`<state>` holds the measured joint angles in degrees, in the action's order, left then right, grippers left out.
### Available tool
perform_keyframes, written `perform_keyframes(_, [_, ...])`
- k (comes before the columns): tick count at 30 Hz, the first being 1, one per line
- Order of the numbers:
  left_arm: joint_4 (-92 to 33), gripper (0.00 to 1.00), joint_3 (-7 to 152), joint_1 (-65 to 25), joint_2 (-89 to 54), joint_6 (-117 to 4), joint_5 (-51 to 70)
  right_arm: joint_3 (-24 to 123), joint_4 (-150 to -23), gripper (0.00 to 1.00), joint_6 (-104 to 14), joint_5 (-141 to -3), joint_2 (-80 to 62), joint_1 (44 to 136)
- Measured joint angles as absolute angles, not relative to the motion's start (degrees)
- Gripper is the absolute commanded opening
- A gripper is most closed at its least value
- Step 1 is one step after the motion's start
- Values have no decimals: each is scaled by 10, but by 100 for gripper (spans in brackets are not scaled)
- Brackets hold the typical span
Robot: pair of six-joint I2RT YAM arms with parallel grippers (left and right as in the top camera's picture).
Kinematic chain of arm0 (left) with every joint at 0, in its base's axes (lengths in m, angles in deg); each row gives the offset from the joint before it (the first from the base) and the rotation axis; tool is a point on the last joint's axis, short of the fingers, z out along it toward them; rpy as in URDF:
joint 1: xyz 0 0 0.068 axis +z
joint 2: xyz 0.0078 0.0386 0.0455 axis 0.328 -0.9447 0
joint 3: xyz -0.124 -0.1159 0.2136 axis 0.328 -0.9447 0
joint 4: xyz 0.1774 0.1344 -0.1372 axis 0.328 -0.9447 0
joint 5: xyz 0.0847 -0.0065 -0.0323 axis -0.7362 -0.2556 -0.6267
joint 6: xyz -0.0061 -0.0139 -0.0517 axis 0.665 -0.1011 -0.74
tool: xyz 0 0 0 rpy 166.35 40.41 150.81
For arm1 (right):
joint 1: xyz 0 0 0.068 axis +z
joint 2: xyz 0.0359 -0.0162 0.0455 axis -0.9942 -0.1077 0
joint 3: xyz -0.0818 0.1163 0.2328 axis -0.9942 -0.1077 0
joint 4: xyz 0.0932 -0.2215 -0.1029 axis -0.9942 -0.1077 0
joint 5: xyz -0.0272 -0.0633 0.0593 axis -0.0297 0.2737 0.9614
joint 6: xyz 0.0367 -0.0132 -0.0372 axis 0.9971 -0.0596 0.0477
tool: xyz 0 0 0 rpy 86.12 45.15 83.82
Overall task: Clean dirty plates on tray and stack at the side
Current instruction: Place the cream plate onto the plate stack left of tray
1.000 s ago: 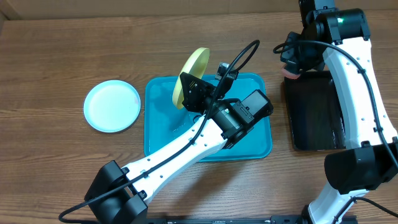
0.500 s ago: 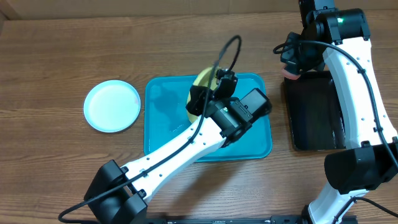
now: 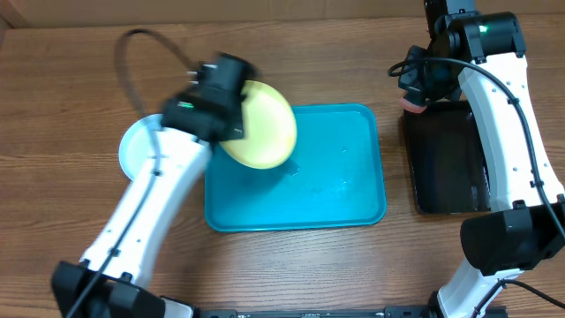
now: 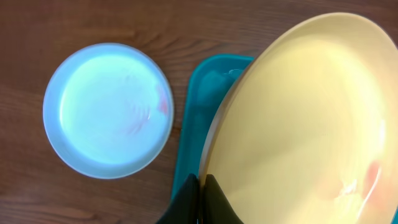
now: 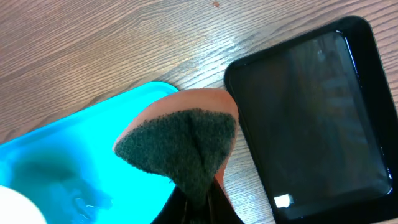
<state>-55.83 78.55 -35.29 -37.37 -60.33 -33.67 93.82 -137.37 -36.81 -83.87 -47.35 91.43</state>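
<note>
My left gripper (image 4: 202,186) is shut on the rim of a yellow-green plate (image 3: 260,125) and holds it above the left end of the teal tray (image 3: 340,190); the plate (image 4: 305,124) has a faint red-orange smear. A light blue plate (image 3: 141,150) lies on the wood left of the tray, partly hidden by the left arm; the left wrist view shows it (image 4: 109,109) with a faint pink smear. My right gripper (image 5: 199,190) is shut on a sponge (image 5: 180,146), orange with a dark scouring face, held between the tray (image 5: 56,168) and the black tray. No third plate shows.
A narrow glossy black tray (image 3: 446,163) lies right of the teal tray, under my right arm; it also shows in the right wrist view (image 5: 311,106). Wet streaks lie on the teal tray floor. Bare wood surrounds both trays.
My left arm has swung left across the tray, carrying the yellow-green plate from the tray's upper middle to its left end, near the blue plate. The right arm has not moved.
</note>
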Motion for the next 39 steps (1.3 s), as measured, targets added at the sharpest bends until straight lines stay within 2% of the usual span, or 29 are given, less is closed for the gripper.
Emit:
perform_keyframes(6, [-567,4,777,-183,-374,-582,-211,938,-1374,4,-368,-839,-474,914])
perform_keyframes(17, [-460,4,634,-27,-374,-574,-112,938,-1373,4,-368,-839,-474,914])
perform_keyframes(26, [-387,4,583,53,-374,-574,-80,938,-1373,4,-368,-839,-474,914])
perform_keyframes(39, [-355,4,583,69,-441,-584,-142,938,-1374,4,-368,-839,-474,914])
